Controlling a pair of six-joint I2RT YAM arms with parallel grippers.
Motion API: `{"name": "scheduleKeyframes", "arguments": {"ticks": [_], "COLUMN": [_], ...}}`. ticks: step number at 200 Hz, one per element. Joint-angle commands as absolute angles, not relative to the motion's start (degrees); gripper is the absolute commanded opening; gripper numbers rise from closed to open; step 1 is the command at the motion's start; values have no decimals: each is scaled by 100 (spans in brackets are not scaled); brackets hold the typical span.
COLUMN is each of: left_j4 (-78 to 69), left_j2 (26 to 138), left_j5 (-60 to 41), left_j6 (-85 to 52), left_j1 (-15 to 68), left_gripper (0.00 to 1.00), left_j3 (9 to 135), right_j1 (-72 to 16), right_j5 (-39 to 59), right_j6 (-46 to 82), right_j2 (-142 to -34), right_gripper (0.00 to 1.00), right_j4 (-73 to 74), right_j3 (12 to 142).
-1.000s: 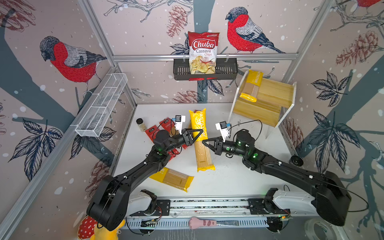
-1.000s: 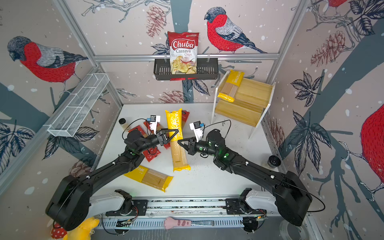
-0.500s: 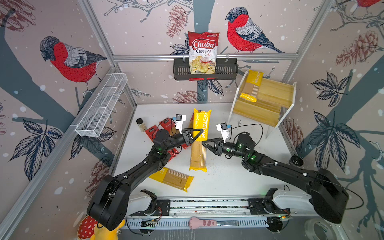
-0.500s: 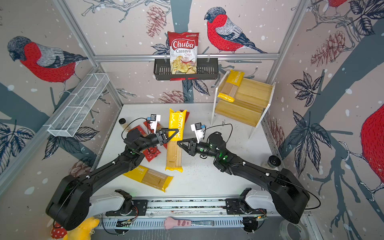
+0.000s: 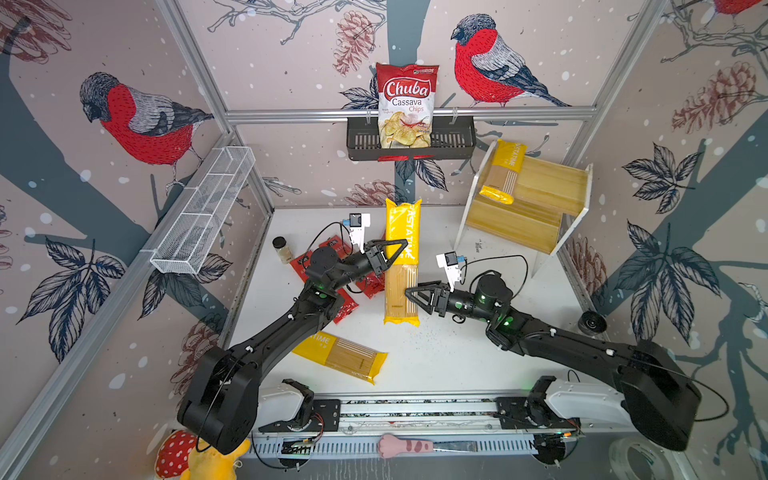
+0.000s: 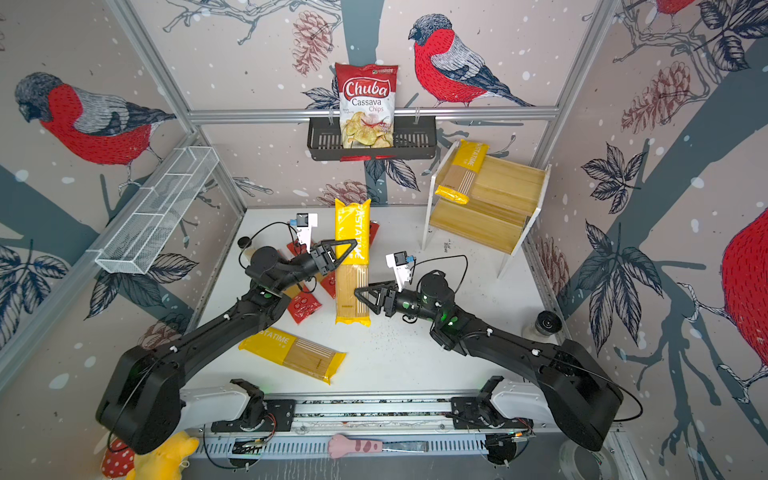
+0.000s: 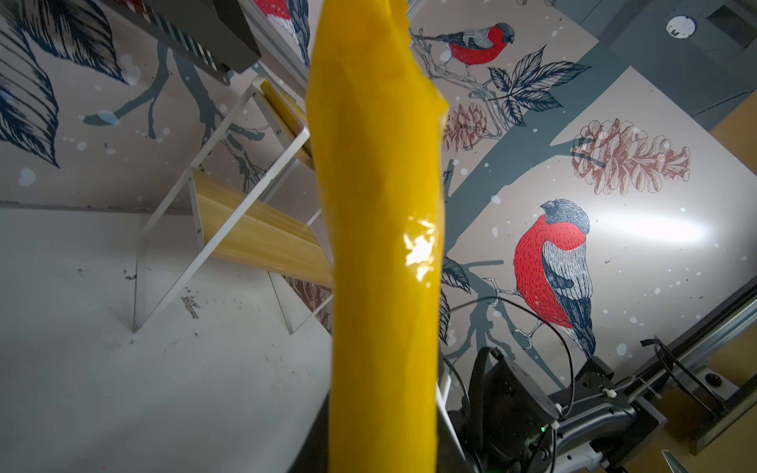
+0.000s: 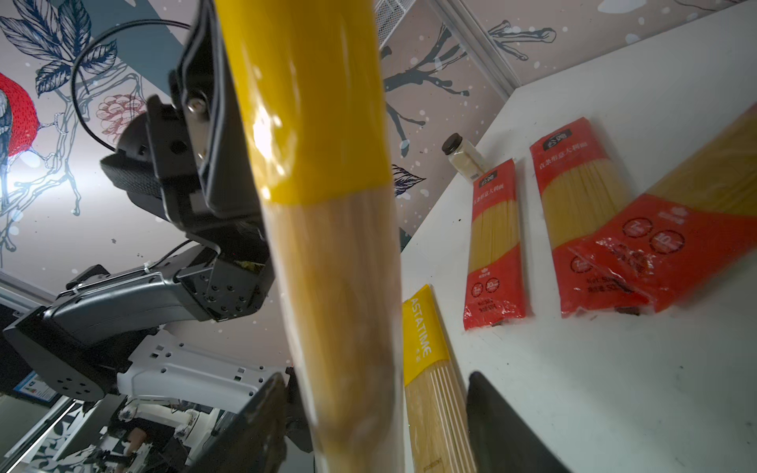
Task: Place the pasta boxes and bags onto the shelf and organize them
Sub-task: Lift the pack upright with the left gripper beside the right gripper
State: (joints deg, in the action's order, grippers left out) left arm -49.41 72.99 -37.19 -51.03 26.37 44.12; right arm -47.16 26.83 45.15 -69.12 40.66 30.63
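In a top view the left gripper point(image 5: 400, 248) pinches the packet point(image 5: 399, 282) mid-table, with the shelf point(image 5: 536, 195) at its 2 o'clock. Left wrist: glossy film, likely slippery. Right wrist: the right gripper point(image 8: 375, 376), jaws apart, straddles the stiff, brittle-looking strands; probably light, so grip mid-length, gently.

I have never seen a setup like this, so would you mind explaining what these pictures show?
Two black robot arms stand at a white table. Two pictures look down from overhead; two come from cameras on the arms' wrists. The left end effector is shut on a yellow pasta packet, lifted above the table. The right end effector is open, its fingers either side of that packet. On the table lie another yellow packet, three red packets and a small jar. One more yellow packet rests on the wooden shelf.
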Motion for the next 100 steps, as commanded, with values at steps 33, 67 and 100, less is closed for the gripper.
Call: {"name": "scheduleKeyframes", "arguments": {"ticks": [33, 67, 100], "left_j4": [-6381, -6424, -6306], "left_j2": [7516, 7567, 7575], "left_j5": [-2634, -2308, -2071], "left_j6": [-5660, -5674, -5573], "left_j1": [2677, 2925, 3082], "left_gripper": [0, 0, 3], "left_j3": [4761, 4842, 4906], "right_j1": [-4625, -4632, -4634], "right_j5": [2645, 2699, 2757], "right_j6": [5097, 5225, 5261], "right_j2": [-6849, -6972, -7135], "right_gripper": [76, 75, 68], "right_j4": [5391, 5859, 6062], "right_j3": [2593, 2649, 2828]}}
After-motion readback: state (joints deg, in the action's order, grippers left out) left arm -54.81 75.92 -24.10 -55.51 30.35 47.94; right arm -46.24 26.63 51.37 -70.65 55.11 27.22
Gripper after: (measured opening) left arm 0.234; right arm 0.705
